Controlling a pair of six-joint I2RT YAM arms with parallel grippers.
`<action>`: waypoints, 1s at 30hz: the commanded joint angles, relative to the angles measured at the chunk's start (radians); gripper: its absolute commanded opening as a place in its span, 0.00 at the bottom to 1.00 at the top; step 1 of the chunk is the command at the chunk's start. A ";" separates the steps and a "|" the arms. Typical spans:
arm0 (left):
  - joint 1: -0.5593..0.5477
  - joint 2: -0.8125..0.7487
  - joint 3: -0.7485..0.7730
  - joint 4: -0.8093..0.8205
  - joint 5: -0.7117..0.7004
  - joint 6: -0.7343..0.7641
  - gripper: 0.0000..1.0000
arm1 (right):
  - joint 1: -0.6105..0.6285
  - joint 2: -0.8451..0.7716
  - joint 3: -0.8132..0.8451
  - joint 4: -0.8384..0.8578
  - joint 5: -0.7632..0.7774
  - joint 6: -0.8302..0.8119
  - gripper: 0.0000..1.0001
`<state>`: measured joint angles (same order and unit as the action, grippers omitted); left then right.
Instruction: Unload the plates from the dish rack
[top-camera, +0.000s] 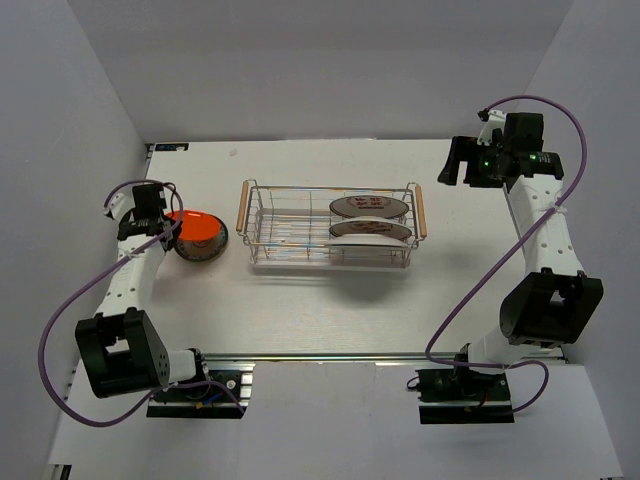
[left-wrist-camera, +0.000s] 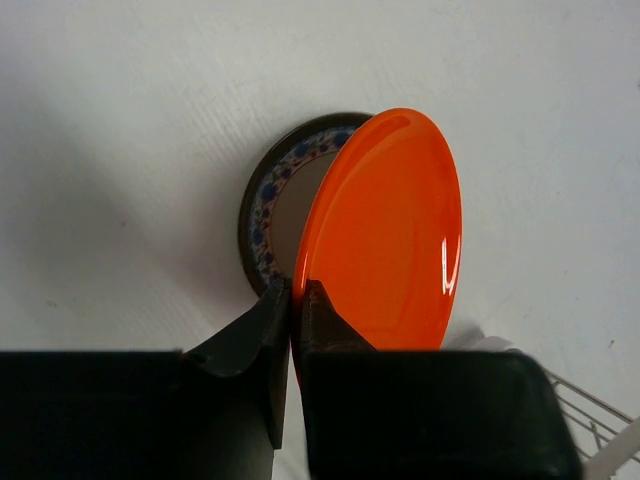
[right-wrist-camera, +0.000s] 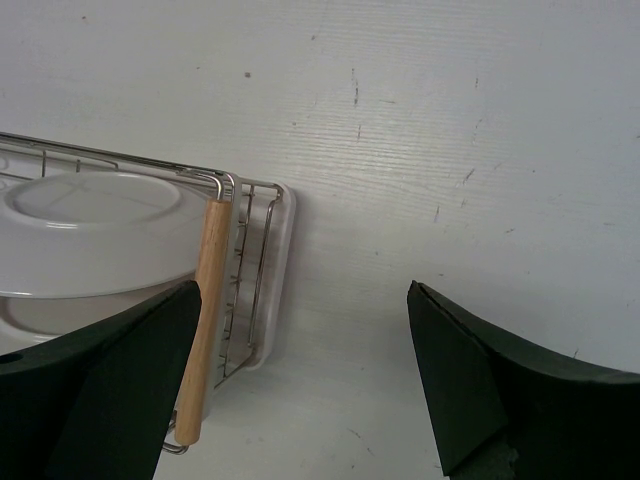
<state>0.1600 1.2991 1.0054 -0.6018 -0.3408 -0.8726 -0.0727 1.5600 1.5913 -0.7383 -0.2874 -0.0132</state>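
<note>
A white table (top-camera: 300, 310) — pale grey walls (top-camera: 60, 100) around.

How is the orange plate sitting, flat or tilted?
Tilted: the orange plate is held by its rim in the left gripper, at an angle over a dark-rimmed plate lying flat on the table. Whether they touch is unclear.

Chrome wire dish rack (top-camera: 285, 232) at centre of top view, long axis left to right, light wooden handle (right-wrist-camera: 205, 300) at each short end. In right half of rack: two white plates (top-camera: 370, 208) with red markings, leaning on edge, one behind the other. At left of frame, outside rack: red-orange plate (left-wrist-camera: 385, 230), tilted, rim clamped in left gripper (left-wrist-camera: 295, 300), over dark-rimmed plate (left-wrist-camera: 262, 210) with blue floral band, lying flat.
</note>
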 joint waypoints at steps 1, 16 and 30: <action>0.032 -0.031 -0.039 0.057 0.056 -0.063 0.00 | -0.004 -0.029 0.001 0.028 0.002 0.004 0.89; 0.050 -0.021 -0.159 0.077 0.071 -0.045 0.27 | -0.004 -0.034 -0.004 0.030 -0.012 0.055 0.89; 0.050 0.019 -0.162 0.148 0.112 -0.003 0.60 | -0.004 -0.117 -0.111 0.053 -0.009 0.094 0.89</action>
<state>0.2039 1.3075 0.8425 -0.4973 -0.2604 -0.8898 -0.0727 1.4899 1.4837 -0.7063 -0.2977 0.0719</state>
